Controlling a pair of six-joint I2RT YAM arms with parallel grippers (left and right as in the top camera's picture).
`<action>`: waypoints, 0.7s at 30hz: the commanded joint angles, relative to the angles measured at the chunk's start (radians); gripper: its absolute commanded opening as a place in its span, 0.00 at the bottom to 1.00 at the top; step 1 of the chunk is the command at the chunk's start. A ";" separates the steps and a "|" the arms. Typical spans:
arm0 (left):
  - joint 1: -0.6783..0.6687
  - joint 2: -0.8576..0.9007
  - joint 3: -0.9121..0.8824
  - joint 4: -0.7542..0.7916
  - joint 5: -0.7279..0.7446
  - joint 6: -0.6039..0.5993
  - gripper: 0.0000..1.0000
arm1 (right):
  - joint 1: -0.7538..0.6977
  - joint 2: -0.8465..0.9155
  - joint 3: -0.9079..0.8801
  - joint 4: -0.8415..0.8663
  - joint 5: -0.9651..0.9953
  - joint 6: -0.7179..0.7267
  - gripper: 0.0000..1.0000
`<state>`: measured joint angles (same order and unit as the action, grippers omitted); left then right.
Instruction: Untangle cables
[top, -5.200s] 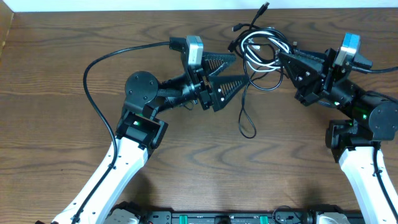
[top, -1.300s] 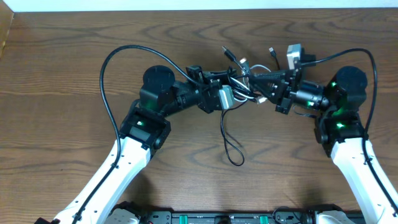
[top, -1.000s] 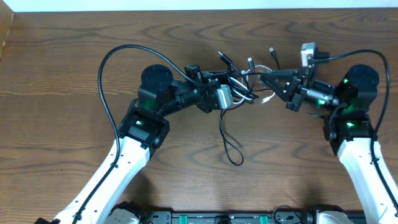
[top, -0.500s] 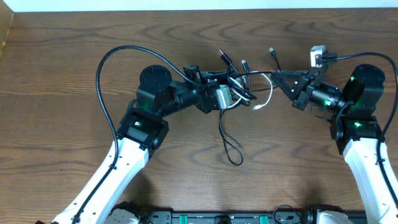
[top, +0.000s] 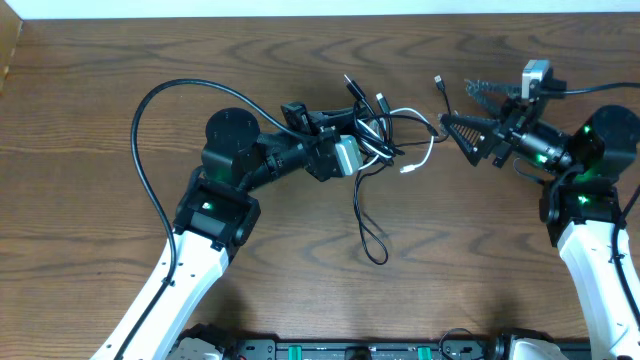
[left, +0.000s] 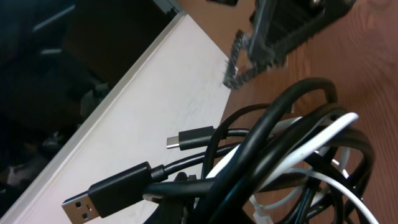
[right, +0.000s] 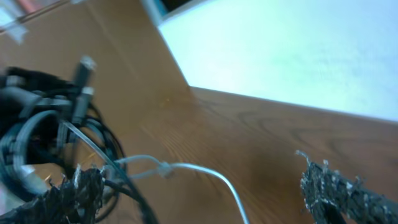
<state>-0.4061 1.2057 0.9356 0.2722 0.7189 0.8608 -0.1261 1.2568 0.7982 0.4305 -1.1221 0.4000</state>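
The cables (top: 378, 128) form a tangle of black cords and one white cord (top: 425, 152) at the table's upper middle. A long black loop (top: 372, 240) trails from it toward me. My left gripper (top: 352, 152) is shut on the tangle's left side. In the left wrist view the black cords (left: 280, 143) and a USB plug (left: 118, 190) hide the jaws. My right gripper (top: 455, 104) stands open just right of the tangle, with nothing held. In the right wrist view its fingers (right: 81, 193) stand wide apart, and the white cord (right: 186, 168) runs between them.
A loose black plug end (top: 438, 80) lies near the right gripper's upper finger. The left arm's thick black cable (top: 150, 100) arcs over the table at the left. The table's far edge (top: 320, 14) runs close behind the tangle.
My right gripper has opened, let go of the cord it pulled and drawn off to the right. The left arm has shifted the tangle slightly left, still shut on it.
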 joint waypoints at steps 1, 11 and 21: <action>0.008 -0.013 0.017 0.002 0.005 -0.016 0.08 | -0.003 0.006 0.004 0.089 -0.058 0.122 0.99; 0.008 -0.011 0.017 0.002 0.241 0.072 0.07 | 0.076 0.006 0.004 0.289 -0.009 0.487 0.99; 0.008 -0.011 0.017 0.005 0.336 0.115 0.08 | 0.231 0.006 0.004 0.340 -0.008 0.612 0.95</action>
<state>-0.4019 1.2057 0.9356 0.2691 0.9977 0.9512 0.0795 1.2583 0.7979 0.7708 -1.1370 0.9333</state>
